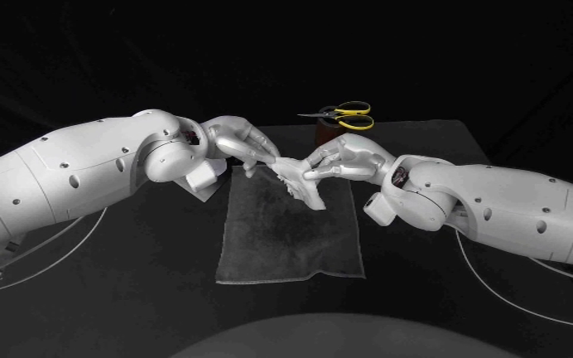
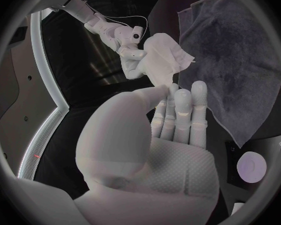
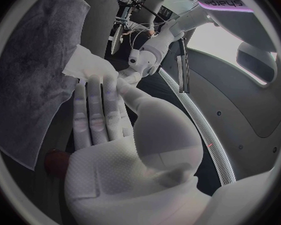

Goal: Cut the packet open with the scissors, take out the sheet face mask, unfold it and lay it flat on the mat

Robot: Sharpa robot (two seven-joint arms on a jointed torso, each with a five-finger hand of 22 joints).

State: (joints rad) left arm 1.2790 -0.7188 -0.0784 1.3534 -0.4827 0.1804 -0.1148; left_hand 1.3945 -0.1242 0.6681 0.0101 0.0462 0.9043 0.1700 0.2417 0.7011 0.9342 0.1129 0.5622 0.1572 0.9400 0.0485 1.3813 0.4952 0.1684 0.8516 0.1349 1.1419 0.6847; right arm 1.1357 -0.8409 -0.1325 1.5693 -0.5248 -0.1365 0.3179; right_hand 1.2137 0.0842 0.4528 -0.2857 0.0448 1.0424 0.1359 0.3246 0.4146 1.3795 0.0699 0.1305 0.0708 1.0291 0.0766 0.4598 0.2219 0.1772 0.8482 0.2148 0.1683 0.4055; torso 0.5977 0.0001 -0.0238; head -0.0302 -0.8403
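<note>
Nearest me, low in the middle of the head view, the grey mat (image 1: 291,238) lies flat on the black counter (image 1: 132,292), its long side running away from me. Just beyond its middle my two hands meet over the mat's far half. The left hand (image 1: 245,147) comes in from the left of the frame and the right hand (image 1: 346,159) from the right, fingertips almost touching each other. Between them hangs the white sheet mask (image 1: 305,189), crumpled and still partly folded, its lower end drooping toward the mat. Only the right hand is gripping it. In the left wrist view I see my left fingertips opening at one edge of the sheet, and in the right wrist view the right fingers hold the opposite edge. I cannot tell whether the mask's lower end touches the mat. Farthest off, at the counter's back edge above the right hand, the yellow-handled scissors (image 1: 343,113) rest on a small brown stand (image 1: 325,134).
</note>
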